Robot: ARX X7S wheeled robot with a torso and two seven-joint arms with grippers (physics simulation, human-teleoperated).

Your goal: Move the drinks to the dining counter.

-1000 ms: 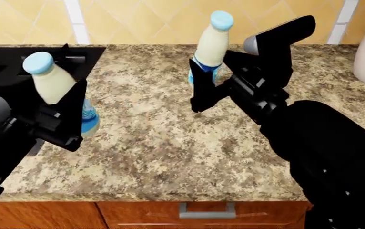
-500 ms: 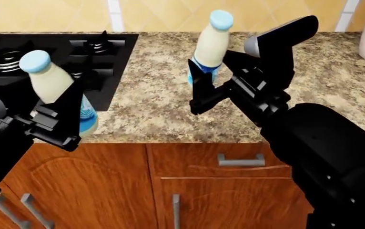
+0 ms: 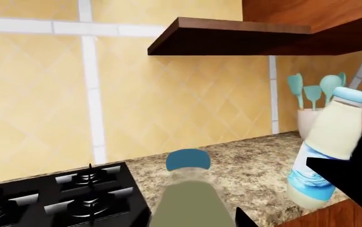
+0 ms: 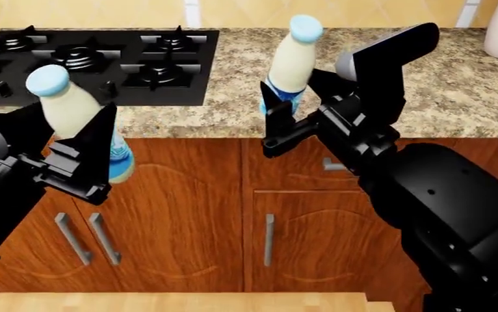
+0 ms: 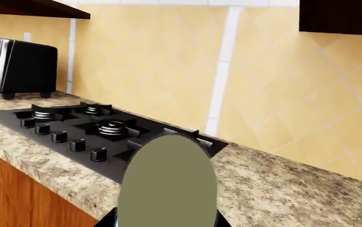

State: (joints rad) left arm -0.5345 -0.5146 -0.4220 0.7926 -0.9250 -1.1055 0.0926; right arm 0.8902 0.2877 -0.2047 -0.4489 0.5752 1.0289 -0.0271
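left bottle: we see it tilted, blue cap up, clamped in the left end effector, hanging in front of the wood cabinet doors, off the table.
right bottle: near upright, gripped low at the label by the right end effector, over the front edge of the brown granite table.
left end effector state: clenched on the left bottle.
right end effector state: clenched on the right bottle.
bottle contents: cream-white body; we can't tell fill level.
utensil crock: white, holds teal spatulas and spoons, at the back of the table by the tiled wall.
stove: black, set in the table, nothing on the burners.
toaster oven: past the stove in the right wrist view.
change vs earlier: we now see far more cabinet front plus a strip of light floor; the table edge sits higher in the head view. Bottles held the same way in both end effectors.
dining counter: not in view.
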